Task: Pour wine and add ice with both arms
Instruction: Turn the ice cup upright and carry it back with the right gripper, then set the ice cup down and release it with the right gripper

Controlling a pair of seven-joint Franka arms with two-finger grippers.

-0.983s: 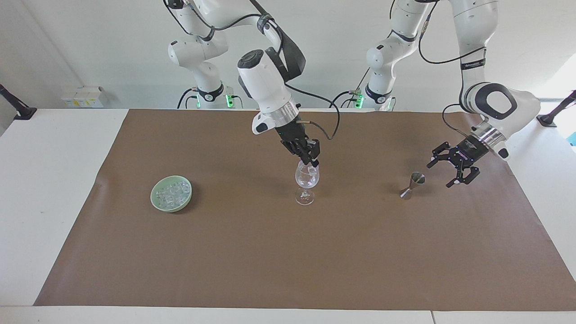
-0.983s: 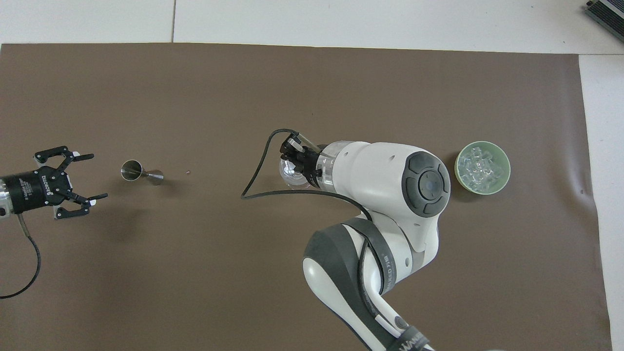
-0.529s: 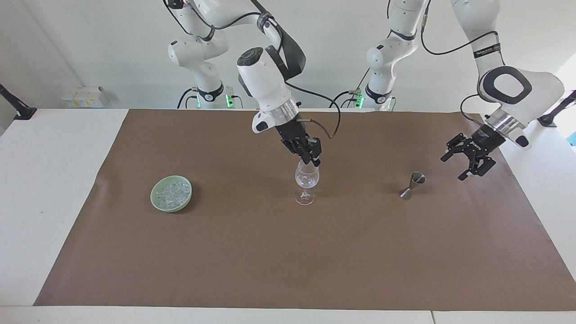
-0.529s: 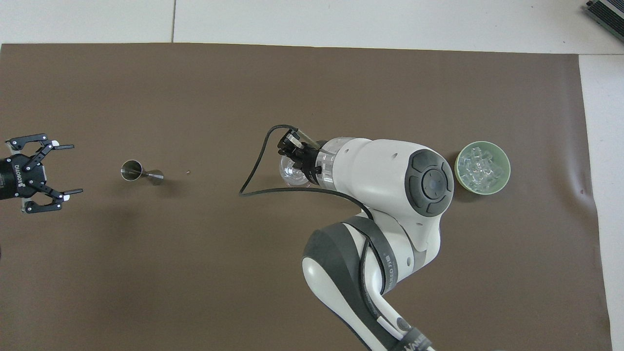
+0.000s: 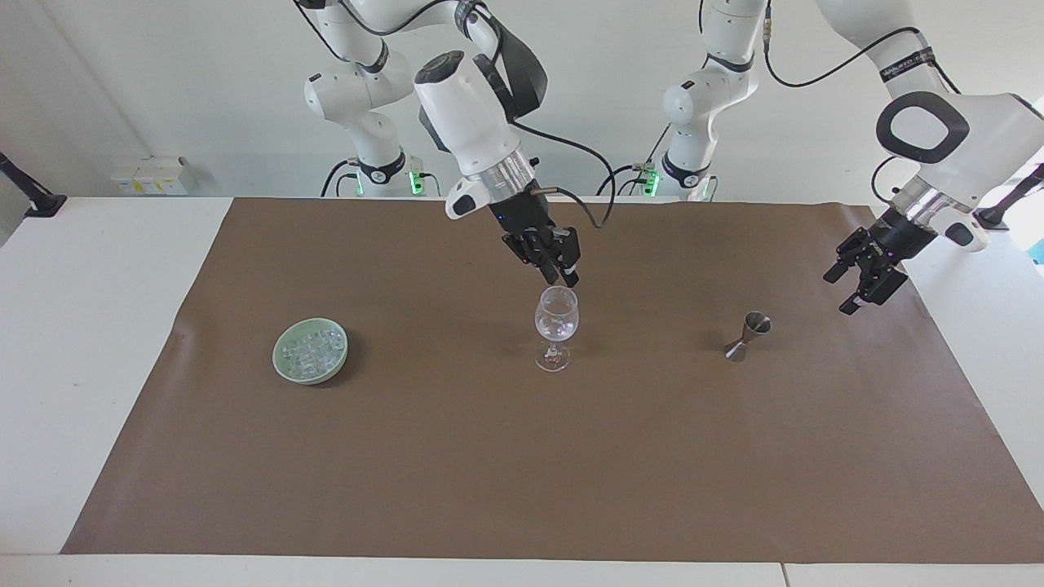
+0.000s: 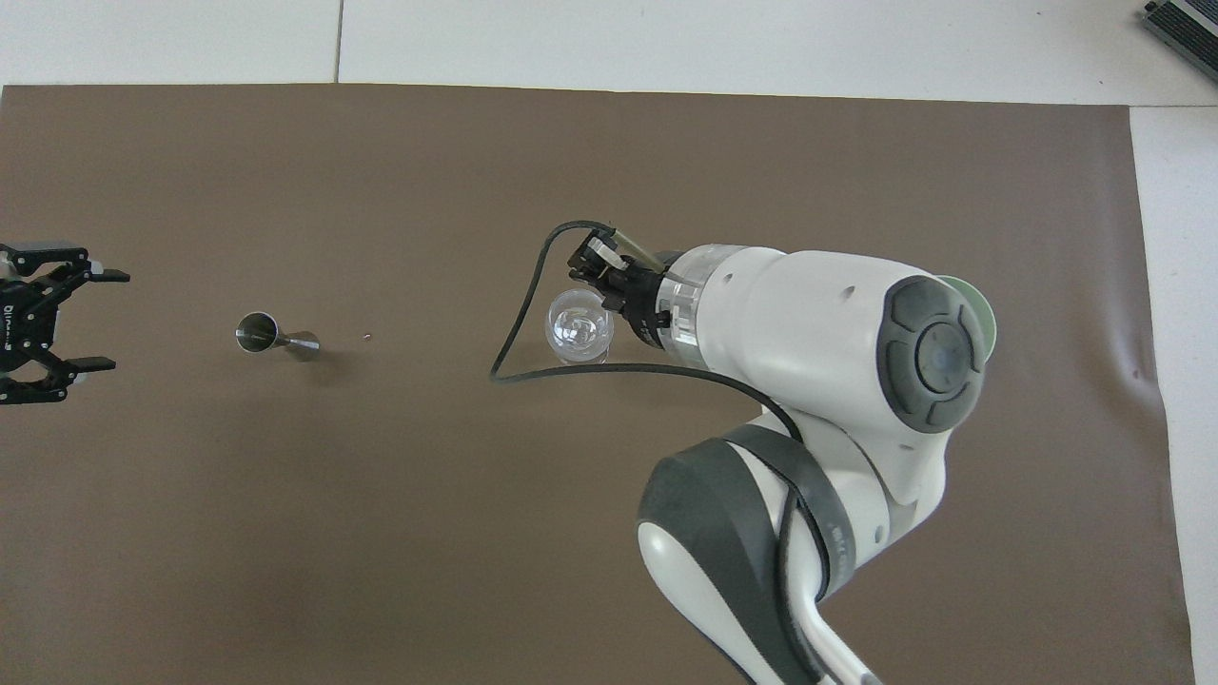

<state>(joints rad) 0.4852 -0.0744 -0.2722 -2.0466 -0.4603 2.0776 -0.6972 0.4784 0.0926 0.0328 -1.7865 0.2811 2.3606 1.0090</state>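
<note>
Evidently the ice-adding step was in hand: the right gripper hung just over the wine glass, its grip unreadable, the left gripper spread empty, and next called for more ice from the green bowl.

One wine glass, one jigger, one bowl.

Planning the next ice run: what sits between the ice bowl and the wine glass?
Nothing: in the facing view only bare brown mat lies between the ice bowl and the wine glass.
</note>
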